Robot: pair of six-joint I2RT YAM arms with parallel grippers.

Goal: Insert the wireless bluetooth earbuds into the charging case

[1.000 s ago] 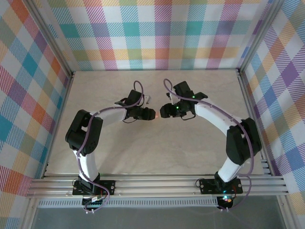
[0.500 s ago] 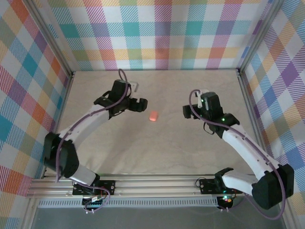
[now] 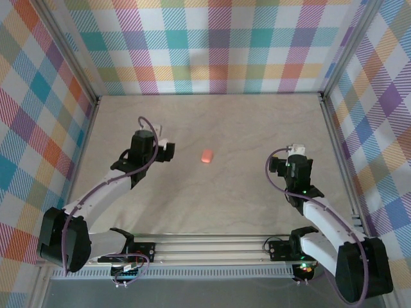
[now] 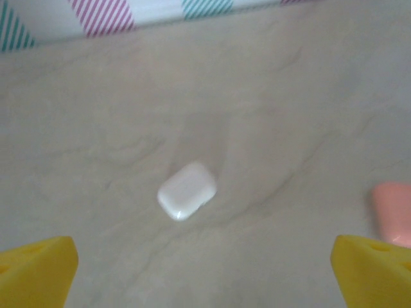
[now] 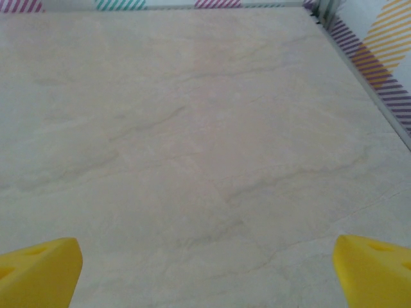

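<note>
1. The reddish-orange case (image 3: 206,156) is a small, smooth plastic pebble with rounded ends. It lies flat on the table (image 3: 192,212), a pale beige matte surface veined with faint grey streaks like marble.
2. The white case (image 4: 187,190) is a glossy pebble with softly rounded corners. In the left wrist view it lies on the table to the left of the reddish-orange case, well apart from it.
3. Both cases look closed, so I cannot tell whether the earbuds sit inside them.
4. The left gripper (image 4: 205,273) hangs to the left of the reddish-orange case, above the table. Its fingertips (image 4: 37,273) are blunt yellow plastic wedges, spread wide and grasping nothing. The white case lies ahead of them, and neither tip touches it.
5. The right gripper (image 5: 205,269) hangs well to the right of the reddish-orange case. Its yellow wedge tips (image 5: 38,269) are spread just as wide over veined tabletop, with nothing between them.
6. The left arm (image 3: 106,189) and the right arm (image 3: 321,218) have white shells and black joints, and a thin purple cable (image 3: 277,186) loops along each.
7. Beyond the reddish-orange case rise the walls (image 3: 212,45), printed in a pastel plaid of hatched squares and framed by plain aluminium rails (image 3: 212,247).
</note>
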